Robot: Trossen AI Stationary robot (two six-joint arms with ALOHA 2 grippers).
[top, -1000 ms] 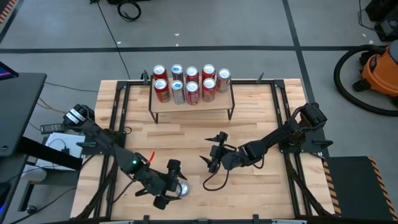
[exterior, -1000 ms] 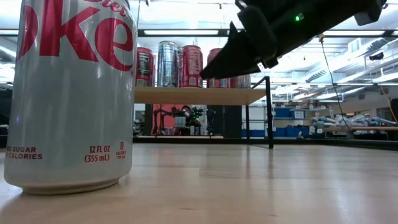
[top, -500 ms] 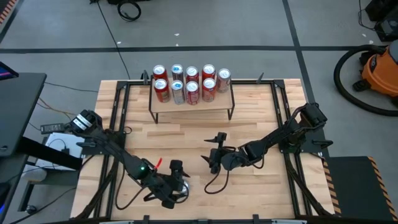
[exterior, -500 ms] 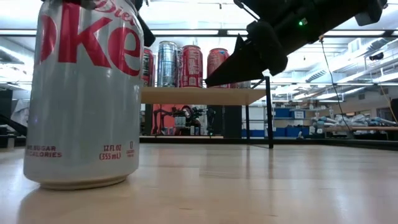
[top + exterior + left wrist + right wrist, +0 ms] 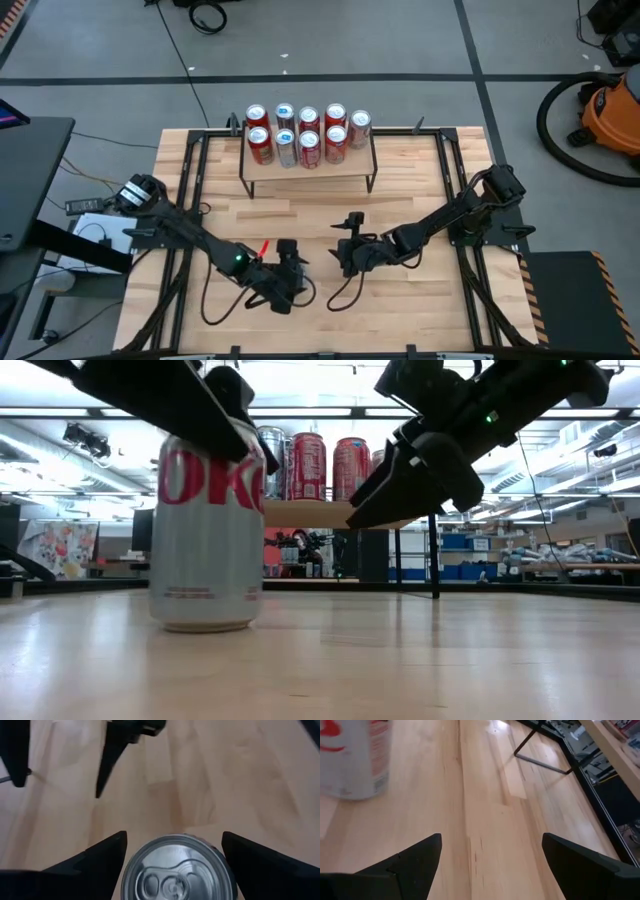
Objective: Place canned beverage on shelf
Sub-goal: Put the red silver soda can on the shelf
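Silver can (image 5: 177, 870) is flanked by the left pincer (image 5: 175, 862), apparently gripped, ready for shelf (image 5: 308, 173) placement.

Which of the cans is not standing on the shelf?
The silver Diet Coke can, between the left gripper's fingers on the tabletop; the rest stand on the shelf.

Hidden and cut-off parts

In the high view the silver can (image 5: 207, 540) is covered by the left gripper (image 5: 287, 283). In the left wrist view its lid is cut off at the picture's edge, and in the right wrist view its top is cut off. On the shelf (image 5: 306, 176) the can labels are too small to be read.
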